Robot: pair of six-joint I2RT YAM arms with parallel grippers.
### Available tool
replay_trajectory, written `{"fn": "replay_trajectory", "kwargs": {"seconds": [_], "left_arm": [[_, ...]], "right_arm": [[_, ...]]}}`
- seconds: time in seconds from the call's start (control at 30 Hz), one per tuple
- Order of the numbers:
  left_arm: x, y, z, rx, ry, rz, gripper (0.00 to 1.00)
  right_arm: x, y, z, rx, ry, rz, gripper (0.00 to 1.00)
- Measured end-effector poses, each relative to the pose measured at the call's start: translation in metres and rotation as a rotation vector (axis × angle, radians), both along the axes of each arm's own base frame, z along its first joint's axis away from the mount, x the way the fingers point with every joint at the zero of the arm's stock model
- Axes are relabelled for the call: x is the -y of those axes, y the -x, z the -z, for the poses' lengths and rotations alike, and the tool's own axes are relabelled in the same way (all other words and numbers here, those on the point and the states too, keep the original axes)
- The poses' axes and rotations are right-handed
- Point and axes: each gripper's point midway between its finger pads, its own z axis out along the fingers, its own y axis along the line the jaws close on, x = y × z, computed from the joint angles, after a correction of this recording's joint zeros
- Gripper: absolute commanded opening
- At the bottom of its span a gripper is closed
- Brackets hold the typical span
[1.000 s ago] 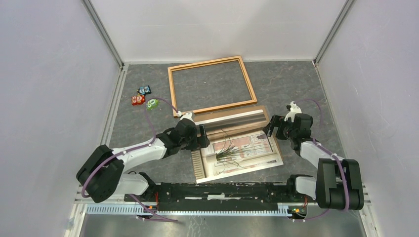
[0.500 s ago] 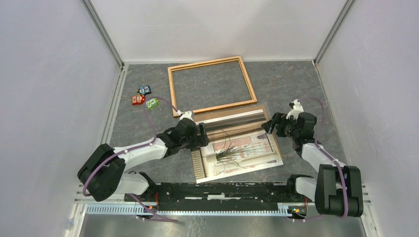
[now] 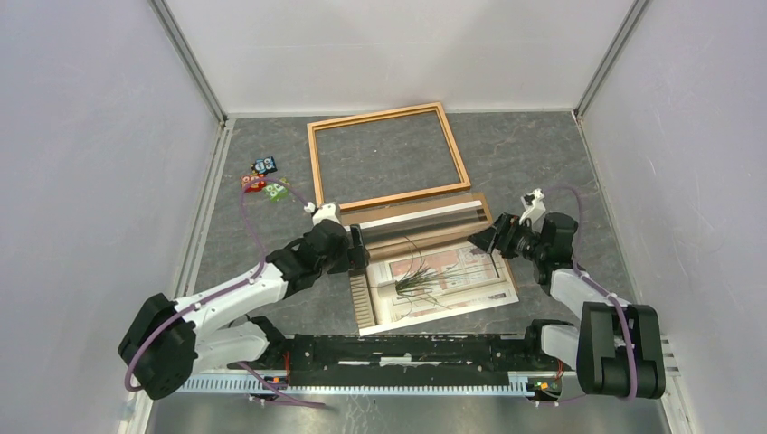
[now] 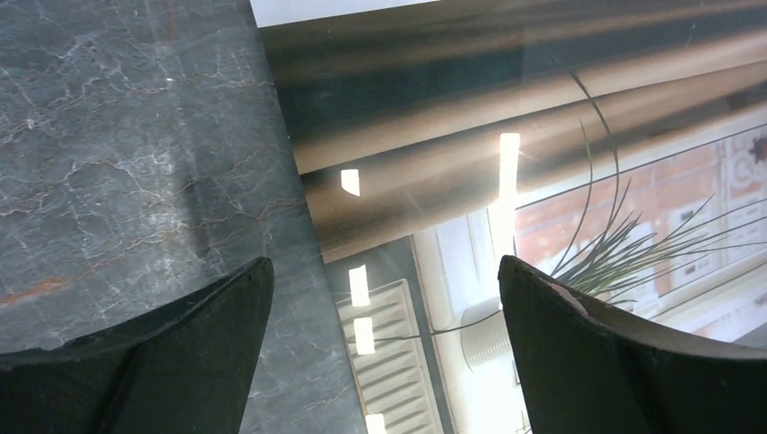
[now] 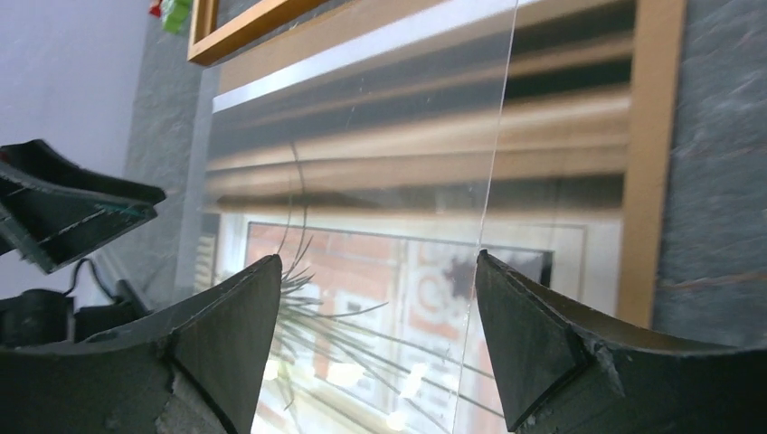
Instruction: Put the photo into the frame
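The frame (image 3: 389, 156), an empty light-brown wooden rectangle, lies flat at the back of the table. In front of it lies the photo (image 3: 437, 274), face up, with its spiky green plant (image 5: 307, 298) and brown bands (image 4: 506, 136). My left gripper (image 3: 358, 249) hangs open over the photo's left edge, one finger over the table and the other over the print (image 4: 382, 271). My right gripper (image 3: 494, 238) is open and tilted low over the photo's right edge. Neither gripper holds anything.
A brown board (image 5: 653, 136) sticks out from under the photo at its far and right sides. The edge of a clear sheet (image 5: 496, 145) runs across the print. Small coloured toys (image 3: 265, 179) sit left of the frame. Grey walls enclose the table.
My left arm has drawn slightly back to the left. The right gripper has risen, and its jaws have narrowed a little.
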Motion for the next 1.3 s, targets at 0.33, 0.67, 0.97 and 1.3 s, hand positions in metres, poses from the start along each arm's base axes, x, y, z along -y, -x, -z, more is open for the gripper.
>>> {"fn": "replay_trajectory", "kwargs": {"seconds": [0.33, 0.67, 0.97, 1.3], "left_arm": [[-0.012, 0.007, 0.016, -0.053, -0.07, -0.018, 1.0], [-0.042, 0.012, 0.014, -0.078, -0.1, -0.201, 1.0], [-0.046, 0.012, 0.031, -0.158, -0.077, -0.299, 1.0], [-0.052, 0.015, 0.04, -0.195, -0.054, -0.343, 1.0]], "right_arm": [[-0.02, 0.019, 0.007, -0.068, -0.165, -0.059, 0.83], [-0.02, 0.019, 0.009, -0.058, -0.148, -0.07, 0.83], [-0.015, 0.018, 0.022, -0.09, -0.11, -0.054, 0.89], [0.0, 0.017, 0.032, -0.102, 0.021, 0.0, 0.9]]}}
